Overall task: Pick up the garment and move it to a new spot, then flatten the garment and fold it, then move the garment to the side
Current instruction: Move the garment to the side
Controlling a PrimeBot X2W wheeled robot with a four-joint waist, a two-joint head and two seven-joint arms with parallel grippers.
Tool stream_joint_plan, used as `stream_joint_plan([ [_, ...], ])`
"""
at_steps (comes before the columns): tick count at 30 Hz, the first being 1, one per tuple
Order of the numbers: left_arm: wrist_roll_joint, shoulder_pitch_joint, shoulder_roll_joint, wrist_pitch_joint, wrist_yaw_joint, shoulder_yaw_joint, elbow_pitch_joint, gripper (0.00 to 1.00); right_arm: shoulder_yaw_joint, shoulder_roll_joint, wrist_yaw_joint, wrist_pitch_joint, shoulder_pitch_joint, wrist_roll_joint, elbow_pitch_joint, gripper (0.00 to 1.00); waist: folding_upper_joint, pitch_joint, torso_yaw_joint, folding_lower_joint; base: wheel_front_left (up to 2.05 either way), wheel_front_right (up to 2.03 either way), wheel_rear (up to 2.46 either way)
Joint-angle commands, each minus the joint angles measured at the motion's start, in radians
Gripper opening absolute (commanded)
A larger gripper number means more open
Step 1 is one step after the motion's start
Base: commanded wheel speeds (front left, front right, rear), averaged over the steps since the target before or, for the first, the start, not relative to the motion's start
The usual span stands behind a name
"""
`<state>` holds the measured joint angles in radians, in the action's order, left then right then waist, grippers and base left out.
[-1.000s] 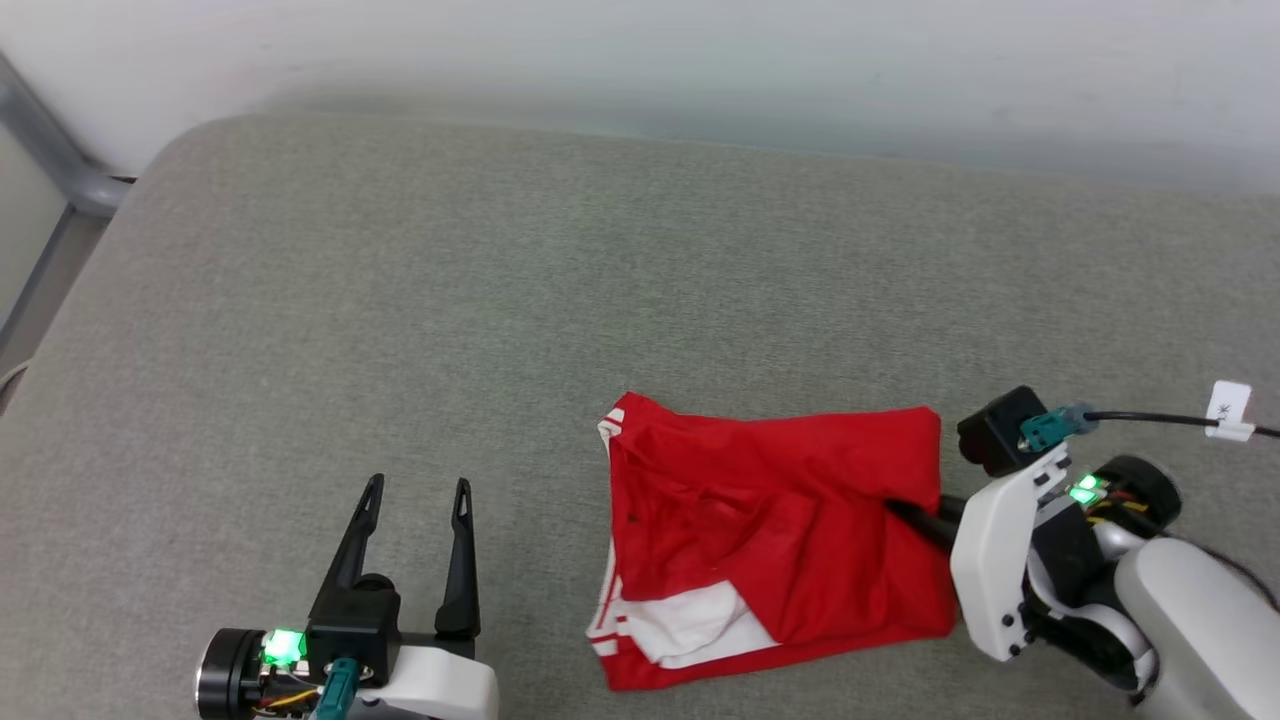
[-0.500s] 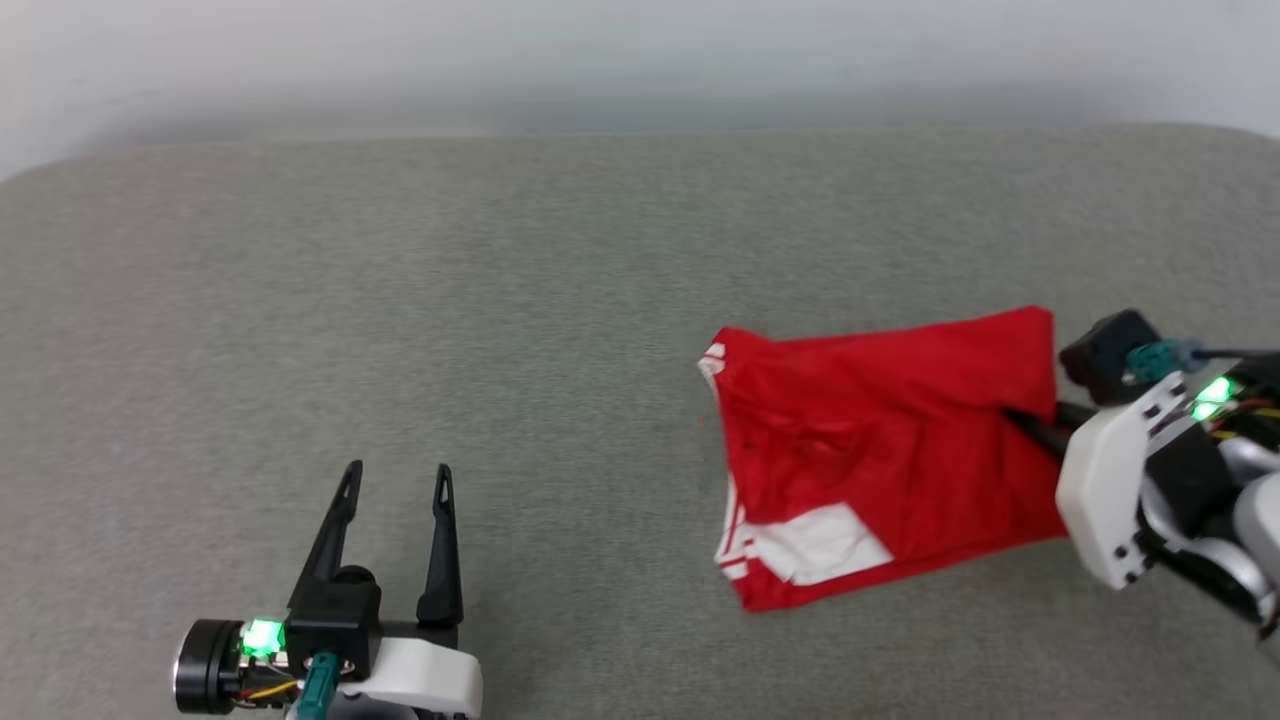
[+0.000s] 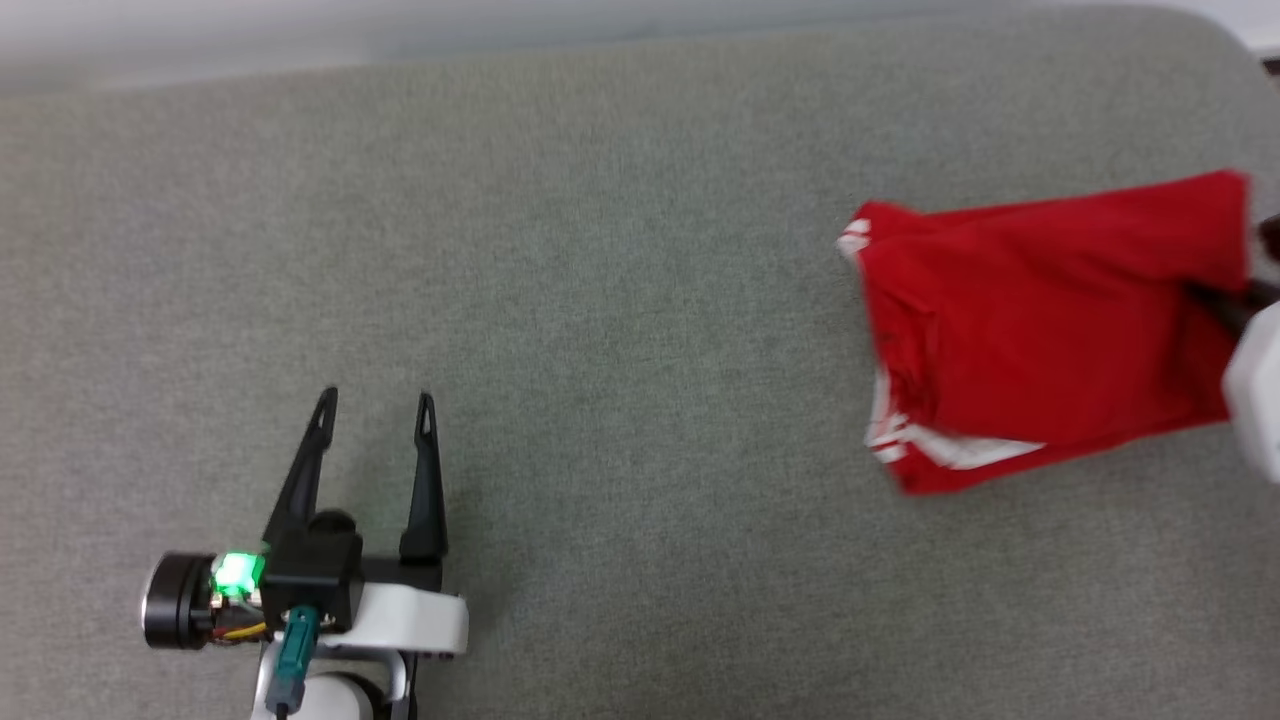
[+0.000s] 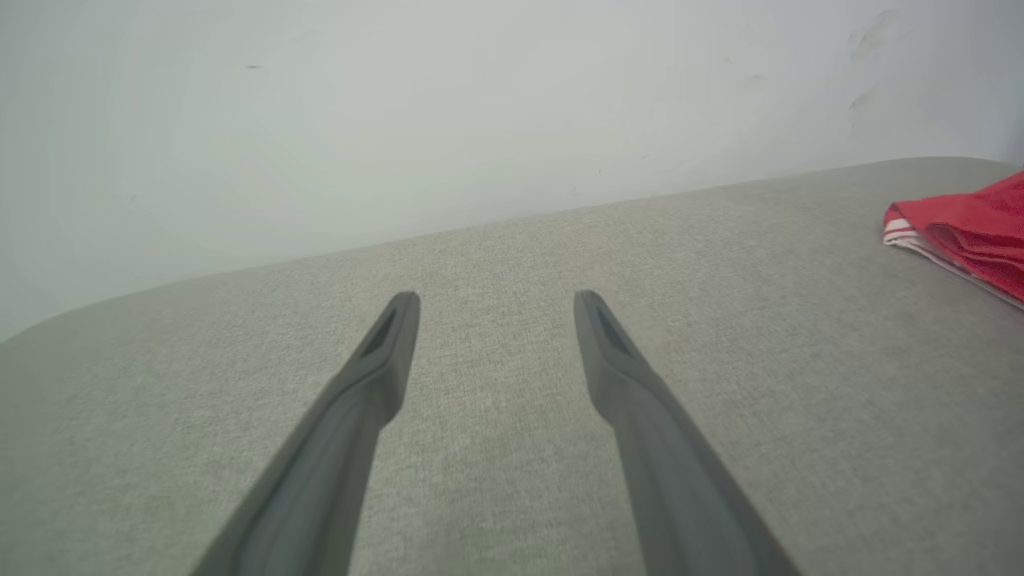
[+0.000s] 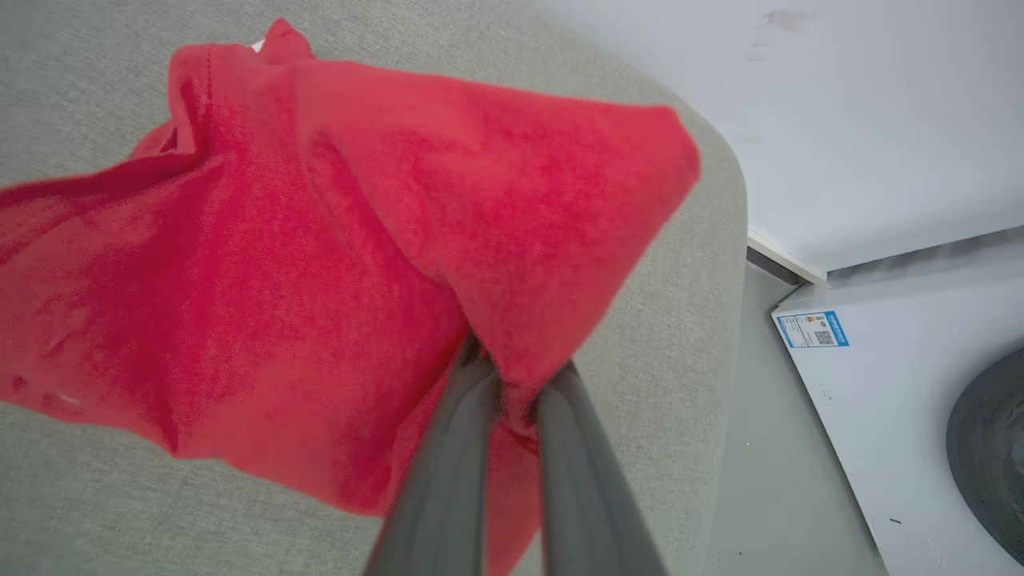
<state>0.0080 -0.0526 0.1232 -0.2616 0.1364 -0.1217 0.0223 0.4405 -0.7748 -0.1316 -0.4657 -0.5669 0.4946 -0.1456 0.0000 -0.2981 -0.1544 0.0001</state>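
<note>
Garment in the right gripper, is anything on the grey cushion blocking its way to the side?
Nothing visible does. The right gripper is shut on the garment, and the grey cushion around it carries no other object as far as its rounded edge.

The left gripper (image 3: 375,400) sits at the lower left of the head view, its two dark fingers (image 4: 384,360) pointing up the frame and spread wide — nothing between them. The right gripper (image 5: 516,384) rises from the bottom middle of its wrist view, fingers pressed nearly together on a fold of the garment (image 5: 320,240); its pale wrist (image 3: 1260,390) shows at the head view's right edge.
</note>
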Motion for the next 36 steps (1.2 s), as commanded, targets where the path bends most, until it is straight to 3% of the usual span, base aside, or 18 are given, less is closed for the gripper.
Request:
stream_joint_plan([
  [1,0.007,-0.04,0.011,-0.005,-0.001,-0.008,0.014,1.0,-0.046,-0.026,0.002,-0.009,-0.025,-0.024,-0.022,0.0,0.0,-0.069,0.013,-0.0001,0.0,0.0,0.0],
  [14,0.02,-0.157,0.025,-0.005,0.011,-0.051,0.08,1.0,-0.342,-0.114,0.002,-0.036,-0.079,-0.111,-0.249,0.0,0.0,-0.259,0.089,-0.0001,0.0,0.0,0.0],
  [25,0.011,-0.184,0.037,-0.005,0.033,-0.08,0.1,1.0,-0.522,-0.073,0.002,-0.015,-0.114,-0.216,-0.382,0.0,0.0,-0.291,0.11,-0.0001,0.0,0.0,0.0],
  [26,0.009,-0.183,0.038,-0.005,0.035,-0.08,0.099,1.0,-0.531,-0.059,0.002,-0.011,-0.117,-0.224,-0.388,0.21,0.0,-0.286,0.108,-0.0001,0.0,0.0,0.0],
  [27,0.007,-0.18,0.039,-0.005,0.039,-0.08,0.096,1.0,-0.537,-0.046,0.002,-0.009,-0.113,-0.236,-0.392,0.85,0.0,-0.278,0.107,-0.0001,0.0,0.0,0.0],
  [28,0.006,-0.174,0.04,-0.005,0.041,-0.08,0.092,1.0,-0.543,-0.033,0.002,-0.007,-0.111,-0.247,-0.397,1.0,0.0,-0.268,0.105,-0.0001,0.0,0.0,0.0],
  [32,-0.003,-0.151,0.038,-0.005,0.048,-0.082,0.076,1.0,-0.568,0.001,0.002,0.01,-0.089,-0.277,-0.397,1.0,0.0,-0.208,0.103,-0.0001,0.0,0.0,0.0],
  [36,-0.014,-0.113,0.032,-0.005,0.058,-0.079,0.065,1.0,-0.589,0.029,0.002,0.094,-0.055,-0.308,-0.35,1.0,0.0,-0.129,0.108,-0.0001,0.0,0.0,0.0],
])
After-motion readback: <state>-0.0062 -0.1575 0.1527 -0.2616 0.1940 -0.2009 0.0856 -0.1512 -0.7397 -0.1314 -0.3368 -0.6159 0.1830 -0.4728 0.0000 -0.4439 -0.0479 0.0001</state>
